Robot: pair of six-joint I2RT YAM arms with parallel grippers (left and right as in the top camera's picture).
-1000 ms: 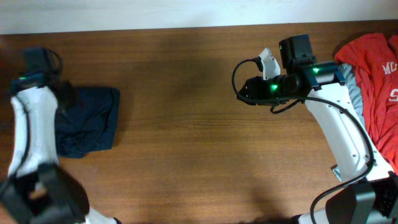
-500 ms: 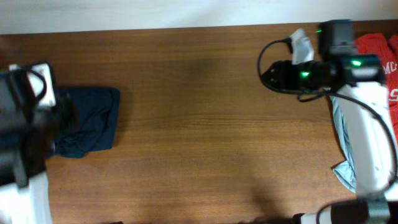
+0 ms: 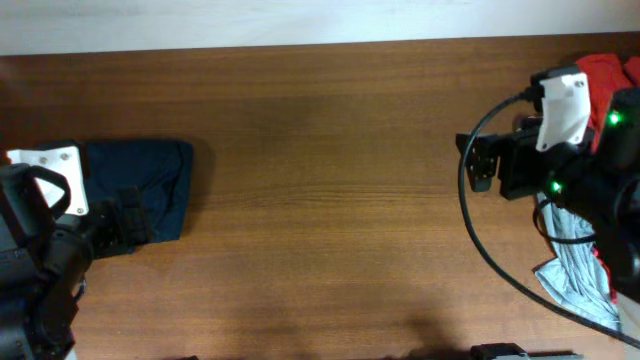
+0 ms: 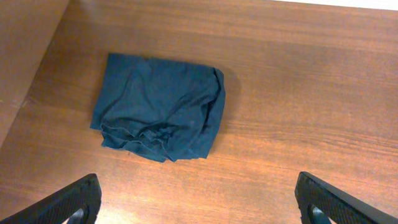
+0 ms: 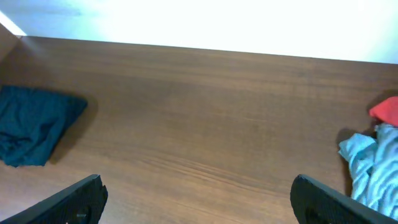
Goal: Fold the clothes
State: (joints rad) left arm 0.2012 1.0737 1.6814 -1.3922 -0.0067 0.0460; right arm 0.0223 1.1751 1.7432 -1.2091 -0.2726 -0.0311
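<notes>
Where everything lay: brown wooden table (image 3: 330, 200).
Crumpled red-and-grey clothes pile (image 3: 575, 285): sat at right edge.
Folded dark blue cloth garment (image 4: 161, 112): lay at left end, ahead of left gripper (image 4: 199, 202), apart.
Left gripper: fingers spread wide, empty.
Right gripper (image 5: 198, 202): fingers spread wide, empty.

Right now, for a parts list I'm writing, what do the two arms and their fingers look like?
Both arms are mostly black. The left arm carries a white plate near its wrist; the right arm has a white cover, small green lights and a thin black cable looping beside it. In the wrist views, the left fingers and right fingers are black and wedge-shaped.
</notes>
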